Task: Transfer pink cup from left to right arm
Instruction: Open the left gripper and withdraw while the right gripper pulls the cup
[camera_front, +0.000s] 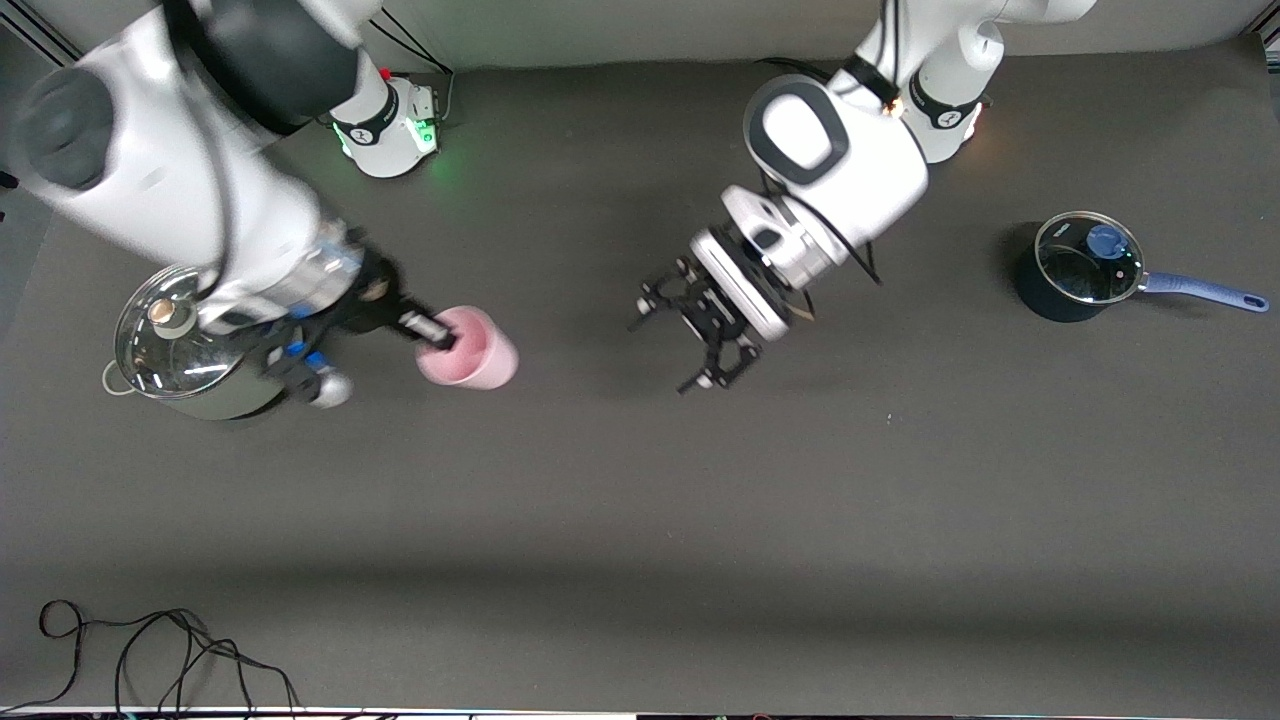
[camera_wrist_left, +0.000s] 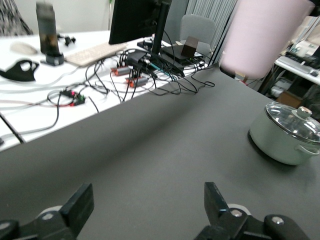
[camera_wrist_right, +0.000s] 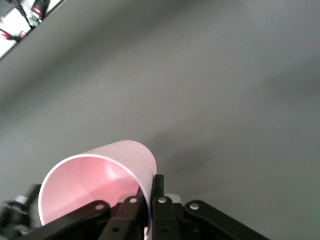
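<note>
Silver lidded pot at right arm's end of table. Right gripper at pot's 3 o'clock, pinching rim of pink cup, cup held above table. Left gripper at cup's 3 o'clock, claw spread, empty. Blue saucepan at left arm's end. No readable writing.

A dark grey table carries a glass-lidded steel stockpot at nine o'clock, a dark saucepan with a glass lid and blue handle at three o'clock, and loose black cables at seven o'clock.
</note>
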